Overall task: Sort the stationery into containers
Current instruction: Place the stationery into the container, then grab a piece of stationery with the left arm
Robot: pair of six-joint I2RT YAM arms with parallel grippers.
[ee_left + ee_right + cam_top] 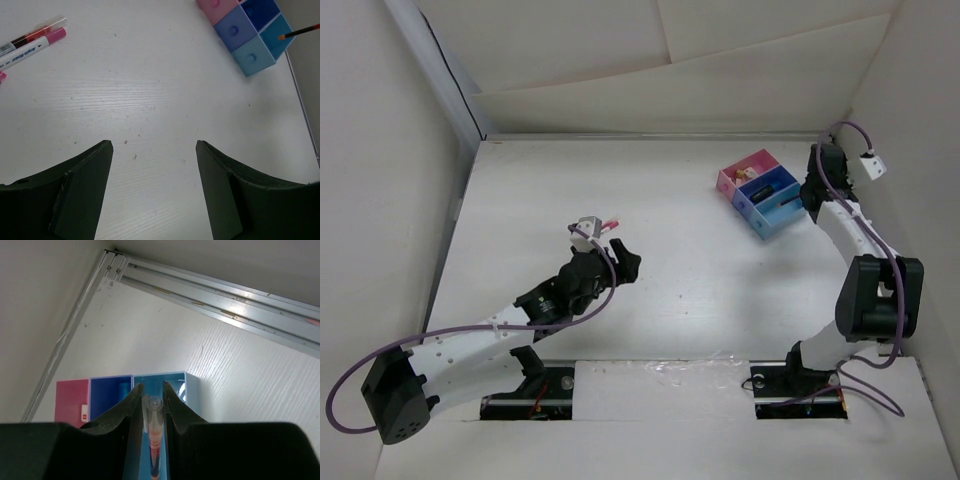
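L end effector [154,146] open, low, R end effector [152,387] pinching pen [155,440], arm extended

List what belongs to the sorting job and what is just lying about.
Job: pen in the right gripper; pink marker and red pen on the table; three joined trays.
Not the job: purple cable; metal rail.

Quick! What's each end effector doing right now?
Left end effector: open, holding nothing.
Right end effector: closed on a pen over the light blue tray.
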